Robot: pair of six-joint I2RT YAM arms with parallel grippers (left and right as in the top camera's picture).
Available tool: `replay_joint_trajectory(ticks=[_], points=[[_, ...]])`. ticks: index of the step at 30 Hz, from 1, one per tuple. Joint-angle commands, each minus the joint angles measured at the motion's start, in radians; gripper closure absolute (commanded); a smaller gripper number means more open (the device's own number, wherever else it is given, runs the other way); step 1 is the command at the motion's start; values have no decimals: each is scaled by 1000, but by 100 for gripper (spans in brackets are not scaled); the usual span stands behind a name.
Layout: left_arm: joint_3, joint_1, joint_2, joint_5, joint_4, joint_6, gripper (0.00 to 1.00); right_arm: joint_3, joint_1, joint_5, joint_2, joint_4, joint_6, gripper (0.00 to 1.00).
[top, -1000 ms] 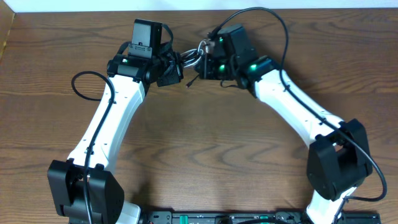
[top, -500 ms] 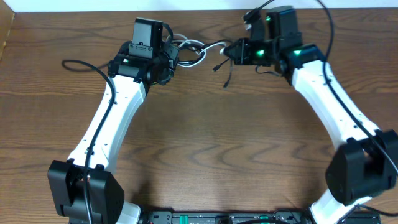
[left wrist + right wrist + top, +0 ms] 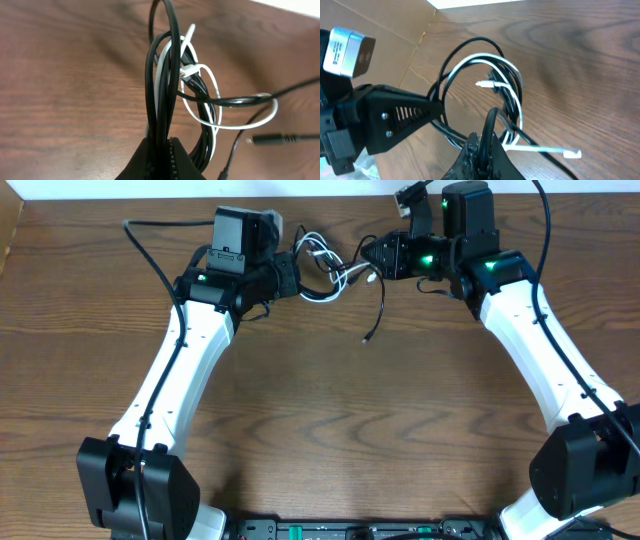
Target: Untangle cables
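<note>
Here's a brown wood-grain table top (image 3: 330, 410), with dark swirls of grain running across it, and it fills nearly the whole overhead view. Along its far edge runs a plain white strip of wall (image 3: 120, 188), bright against the wood. At the left edge, a flat tan board (image 3: 6, 240) meets the table's side. The right wrist view catches that same tan board beside the wood, with the white strip above it. Its material can't be told.

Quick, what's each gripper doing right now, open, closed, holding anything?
Left gripper: closed on the cables, black and white together.
Right gripper: closed on the black cable.
</note>
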Motion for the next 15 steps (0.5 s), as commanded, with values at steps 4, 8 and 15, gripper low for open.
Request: replay_joint_trajectory(ticks=[4, 8, 15], points=[[5, 4, -3, 189, 34, 66, 93, 2, 42, 55, -13, -4, -19, 99], [5, 4, -3, 259, 79, -130, 93, 2, 96, 158, -9, -16, 0, 99], [5, 5, -3, 403, 158, -433, 93, 2, 153, 223, -9, -25, -1, 99]])
